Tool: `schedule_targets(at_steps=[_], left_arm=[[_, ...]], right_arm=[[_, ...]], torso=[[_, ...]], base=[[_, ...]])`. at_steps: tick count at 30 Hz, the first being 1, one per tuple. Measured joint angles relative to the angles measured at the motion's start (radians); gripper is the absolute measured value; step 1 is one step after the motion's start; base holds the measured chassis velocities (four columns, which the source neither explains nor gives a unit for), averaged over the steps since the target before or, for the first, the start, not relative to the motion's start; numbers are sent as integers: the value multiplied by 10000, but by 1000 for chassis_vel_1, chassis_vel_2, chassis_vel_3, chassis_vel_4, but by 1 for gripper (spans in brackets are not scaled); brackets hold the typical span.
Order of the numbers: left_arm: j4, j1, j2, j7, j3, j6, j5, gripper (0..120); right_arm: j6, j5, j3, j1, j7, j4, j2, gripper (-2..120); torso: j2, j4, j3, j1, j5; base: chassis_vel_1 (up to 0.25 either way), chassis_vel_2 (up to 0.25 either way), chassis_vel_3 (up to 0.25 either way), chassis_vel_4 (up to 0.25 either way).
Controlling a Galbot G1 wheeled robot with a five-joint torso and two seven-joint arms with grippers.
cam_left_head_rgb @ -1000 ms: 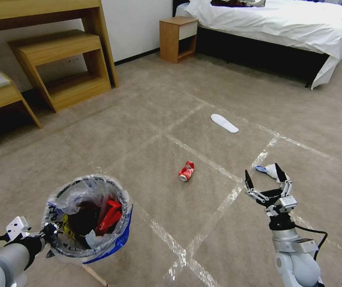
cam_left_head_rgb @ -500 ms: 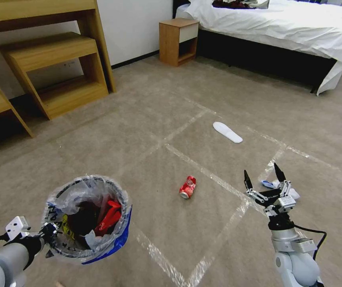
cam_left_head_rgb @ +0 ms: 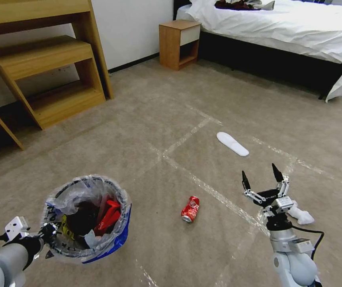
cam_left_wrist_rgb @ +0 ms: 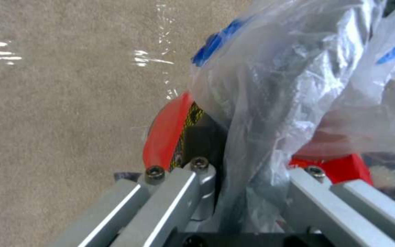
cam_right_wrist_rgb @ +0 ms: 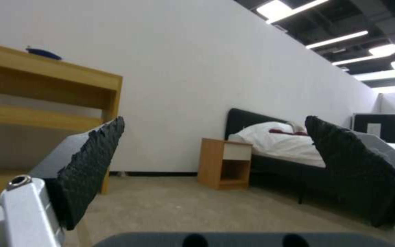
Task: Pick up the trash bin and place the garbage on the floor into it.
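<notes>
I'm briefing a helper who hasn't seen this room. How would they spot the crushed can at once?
Start from the bed at the far wall and come forward over the taped carpet. Past the white insole, the crushed can lies on its side, between the lined trash bin and the open right gripper. It is the only red litter on the floor; its neighbours are white.

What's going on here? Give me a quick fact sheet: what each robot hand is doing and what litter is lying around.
left gripper: shut on the trash bin rim, bin held up
right gripper: open, empty, raised above the floor
litter on floor: crushed red can, white insole, crumpled white paper
bin contents: red wrapper and other scraps
</notes>
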Motion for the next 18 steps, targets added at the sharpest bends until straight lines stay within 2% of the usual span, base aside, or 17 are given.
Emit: schedule_targets(at_steps=[7, 18], left_arm=[[-3, 6, 43, 0, -6, 0, -24, 0], [-41, 75, 17, -2, 14, 0, -24, 0]], right_arm=[[6, -265, -81, -1, 459, 37, 4, 100], [17, -408, -147, -100, 584, 197, 46, 100]], torso=[[0, -1, -1, -1, 0], [0, -1, 1, 0, 0]], base=[[0, 0, 0, 0], [0, 0, 0, 0]])
